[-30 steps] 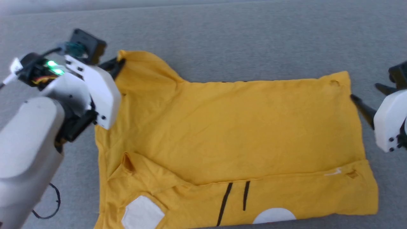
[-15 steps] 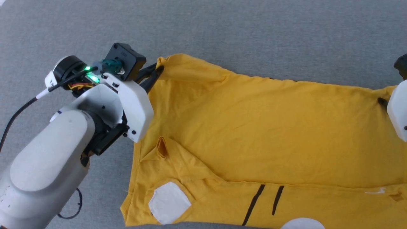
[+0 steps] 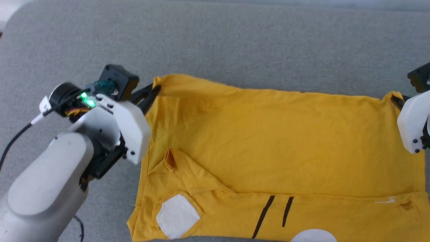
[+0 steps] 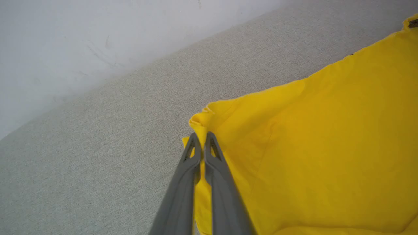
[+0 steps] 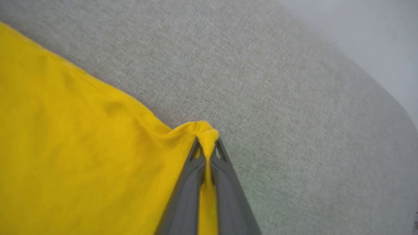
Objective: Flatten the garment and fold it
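The shirt (image 3: 268,144) lies spread on the grey surface (image 3: 235,40), plain yellow side up across most of it. A strip along the near edge shows white patches (image 3: 177,215) and two black lines (image 3: 264,215). The shirt's far left corner is bunched in the left gripper (image 4: 202,138), whose jaws are pressed together on the cloth. Its far right corner is pinched the same way in the right gripper (image 5: 207,145), with a small tuft of yellow poking past the tips. The rest of the shirt stretches between the two.
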You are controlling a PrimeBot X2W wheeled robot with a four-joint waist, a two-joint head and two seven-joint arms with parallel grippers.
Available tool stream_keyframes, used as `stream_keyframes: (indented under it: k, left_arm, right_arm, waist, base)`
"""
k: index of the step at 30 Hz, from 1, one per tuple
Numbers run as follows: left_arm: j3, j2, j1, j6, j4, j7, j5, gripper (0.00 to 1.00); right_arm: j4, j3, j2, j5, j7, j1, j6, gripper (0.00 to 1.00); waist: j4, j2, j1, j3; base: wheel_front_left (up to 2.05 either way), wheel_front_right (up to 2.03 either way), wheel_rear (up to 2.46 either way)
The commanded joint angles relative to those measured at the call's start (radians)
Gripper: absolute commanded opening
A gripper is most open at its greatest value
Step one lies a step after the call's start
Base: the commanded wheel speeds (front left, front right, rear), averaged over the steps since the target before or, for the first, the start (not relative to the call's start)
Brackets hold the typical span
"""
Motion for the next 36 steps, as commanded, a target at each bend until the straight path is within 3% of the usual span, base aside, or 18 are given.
stream_keyframes:
  k: [1,9,20,28,36]
  left_arm:
    - [0.008,0.011,0.029,0.010,-0.003,-0.005,-0.010,0.00]
    - [0.033,0.093,0.192,0.069,-0.077,0.001,-0.065,0.00]
    - [0.012,0.220,0.433,0.113,-0.183,0.049,-0.138,0.00]
    - [-0.042,0.223,0.525,0.107,-0.168,0.063,-0.156,0.00]
    - [-0.095,0.183,0.511,0.061,-0.077,0.055,-0.125,0.00]
  right_arm:
    - [0.000,-0.013,0.011,0.001,-0.028,0.019,-0.001,0.00]
    - [-0.078,-0.170,0.061,-0.015,-0.162,0.190,-0.001,0.00]
    - [-0.265,-0.325,0.134,-0.040,-0.109,0.546,-0.001,0.00]
    - [-0.311,-0.315,0.110,-0.070,-0.037,0.657,-0.001,0.00]
    - [-0.290,-0.269,0.087,-0.090,-0.024,0.654,-0.001,0.00]
  waist:
    - [-0.034,0.0000,-0.0002,-0.067]
    - [-0.066,0.0000,-0.0002,-0.195]
    - [-0.074,0.0000,-0.0002,-0.248]
    - [-0.080,0.0000,-0.0002,-0.236]
    - [-0.078,0.0000,-0.0002,-0.223]
  base:
    - [0.00,0.00,0.00]
    - [0.00,0.00,0.00]
    - [0.00,0.00,0.00]
    - [0.00,0.00,0.00]
    - [0.00,0.00,0.00]
